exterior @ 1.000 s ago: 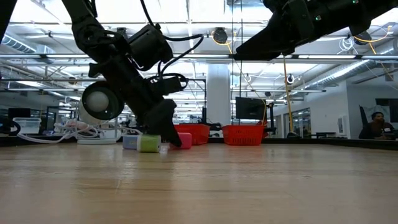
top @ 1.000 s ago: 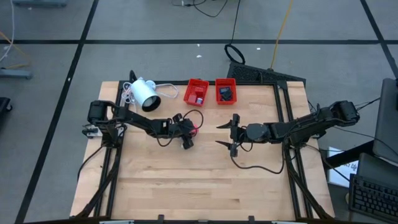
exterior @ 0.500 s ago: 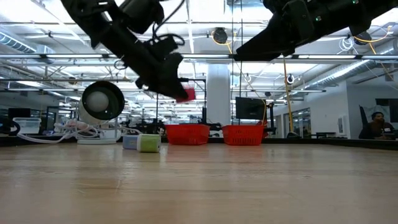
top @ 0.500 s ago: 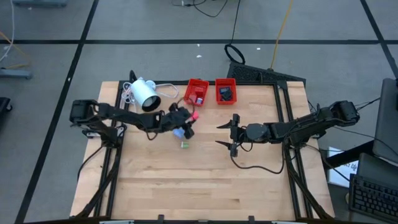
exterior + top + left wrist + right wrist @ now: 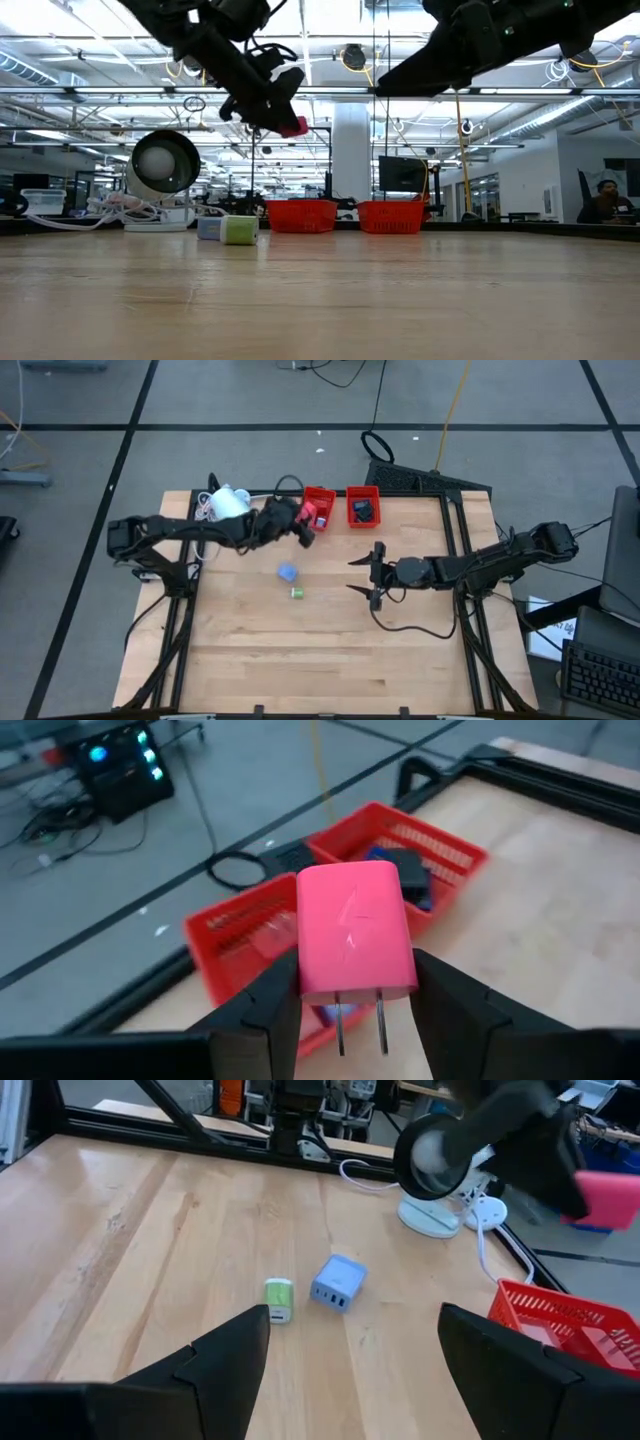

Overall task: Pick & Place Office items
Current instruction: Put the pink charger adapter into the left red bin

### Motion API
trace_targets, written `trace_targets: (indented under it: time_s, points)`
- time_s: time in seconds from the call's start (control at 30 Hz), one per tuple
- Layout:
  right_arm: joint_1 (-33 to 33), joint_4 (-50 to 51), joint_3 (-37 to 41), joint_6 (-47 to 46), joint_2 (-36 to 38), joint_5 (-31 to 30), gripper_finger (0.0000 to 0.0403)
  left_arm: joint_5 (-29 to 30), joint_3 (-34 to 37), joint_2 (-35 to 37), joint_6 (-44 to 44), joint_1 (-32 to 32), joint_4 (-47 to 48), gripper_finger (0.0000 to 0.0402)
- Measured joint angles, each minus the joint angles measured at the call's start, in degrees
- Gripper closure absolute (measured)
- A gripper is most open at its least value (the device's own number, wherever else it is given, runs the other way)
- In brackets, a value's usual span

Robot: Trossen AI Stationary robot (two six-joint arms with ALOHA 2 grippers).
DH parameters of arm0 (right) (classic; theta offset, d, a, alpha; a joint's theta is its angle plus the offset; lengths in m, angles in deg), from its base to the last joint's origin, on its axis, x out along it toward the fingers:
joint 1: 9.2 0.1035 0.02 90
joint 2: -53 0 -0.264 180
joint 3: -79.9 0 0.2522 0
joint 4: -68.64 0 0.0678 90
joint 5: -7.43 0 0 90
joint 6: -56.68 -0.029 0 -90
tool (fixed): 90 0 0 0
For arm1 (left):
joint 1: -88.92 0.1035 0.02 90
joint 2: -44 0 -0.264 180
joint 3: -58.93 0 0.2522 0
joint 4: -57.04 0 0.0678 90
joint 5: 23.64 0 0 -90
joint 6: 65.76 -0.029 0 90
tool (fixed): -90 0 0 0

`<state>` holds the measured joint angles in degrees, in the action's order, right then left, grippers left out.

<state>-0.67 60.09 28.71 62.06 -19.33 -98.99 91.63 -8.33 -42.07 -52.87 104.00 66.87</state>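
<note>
My left gripper (image 5: 306, 532) is shut on a pink plug-in charger (image 5: 355, 930) and hangs high over the table's far part, just short of the left red tray (image 5: 318, 507). In the low view the charger (image 5: 293, 126) shows well above the table. A pale blue charger block (image 5: 287, 572) and a small green piece (image 5: 297, 593) lie flat on the wood, with no gripper on them. My right gripper (image 5: 362, 575) waits open at mid-table, with nothing between its fingers (image 5: 352, 1320). My left gripper pinches the pink charger between its two fingers, by its two side faces (image 5: 305, 985) near the pronged end. The two metal prongs (image 5: 360, 1025) point back toward the wrist. The fingers slant down toward the red trays. The charger is lifted clear of the table.
A second red tray (image 5: 362, 506) with dark pieces stands right of the first at the far edge. A white lamp-like device (image 5: 228, 502) with a cable sits at the far left. The near half of the table (image 5: 330, 660) is bare wood.
My left gripper has risen from the table with the pink charger and swung toward the far edge, up to the left red tray, rolling a little. The blue block and the green piece stay where they lay and now show uncovered.
</note>
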Motion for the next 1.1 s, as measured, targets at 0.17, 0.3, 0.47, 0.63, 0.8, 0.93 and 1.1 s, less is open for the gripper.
trace_targets:
  time_s: [0.17, 0.3, 0.47, 0.63, 0.8, 0.93, 1.1]
  points:
    - [-1.0, 0.2, 0.0, 0.0, 0.0, 0.0, 0.0124, 0.1, -6.2, -1.6, 0.8, 5.0, 4.4, 0.0248]
    - [-1.1, 0.3, 0.0, 0.0, 0.0, 0.0, 0.0124, -1.6, -8.3, -3.9, 3.7, 8.5, 4.9, 0.0248]
    - [-1.1, 0.3, 0.0, 0.0, 0.0, 0.0, 0.0124, -2.3, -8.6, -8.0, 8.7, 11.8, 3.2, 0.0248]
    - [-1.1, 0.3, 0.0, 0.0, 0.0, 0.0, 0.0124, -3.9, -8.6, -13.1, 10.5, 13.8, 0.2, 0.0248]
    - [-1.1, 0.3, 0.0, 0.0, 0.0, 0.0, 0.0124, -4.8, -8.6, -17.0, 12.6, 14.8, -2.5, 0.0248]
    - [-1.1, 0.3, 0.0, 0.0, 0.0, 0.0, 0.0124, -4.8, -8.6, -19.5, 13.4, 15.4, -3.6, 0.0248]
    - [-1.1, 0.3, 0.0, 0.0, 0.0, 0.0, 0.0124, -5.7, -8.6, -22.1, 14.8, 15.8, -3.9, 0.0248]
